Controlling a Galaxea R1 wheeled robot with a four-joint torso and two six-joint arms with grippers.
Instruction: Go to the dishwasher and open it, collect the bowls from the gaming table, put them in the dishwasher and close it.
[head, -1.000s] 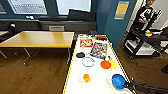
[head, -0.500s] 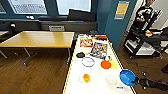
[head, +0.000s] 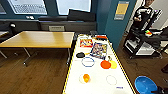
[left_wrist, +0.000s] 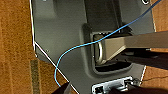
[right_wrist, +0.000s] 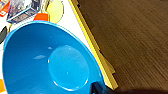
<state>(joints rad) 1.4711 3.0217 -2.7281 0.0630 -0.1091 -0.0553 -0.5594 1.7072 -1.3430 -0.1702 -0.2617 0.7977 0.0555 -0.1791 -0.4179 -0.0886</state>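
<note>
The gaming table (head: 71, 72) with its white top and yellow frame stretches ahead of me. On it lie an orange bowl (head: 105, 64) and a yellow bowl (head: 113, 64) touching it, and a blue circle is marked on the white top. A blue bowl (head: 145, 85) hangs beyond the table's right edge, over the wood floor. My right gripper (head: 160, 90) is shut on its rim. In the right wrist view the blue bowl (right_wrist: 50, 60) shows large, with the right gripper (right_wrist: 98, 88) at its rim. The dishwasher is out of view.
Colourful game boxes (head: 99, 49) and a black object (head: 80, 54) lie at the table's far end. A small orange cup (head: 86, 77) stands near me. A wood-topped table (head: 40, 39) is on the left. A person (head: 146, 12) with a rig cart (head: 145, 41) stands at the right.
The blue bowl has moved right in my right gripper, from over the white top to past the table's right edge. The things on the table have not moved.
</note>
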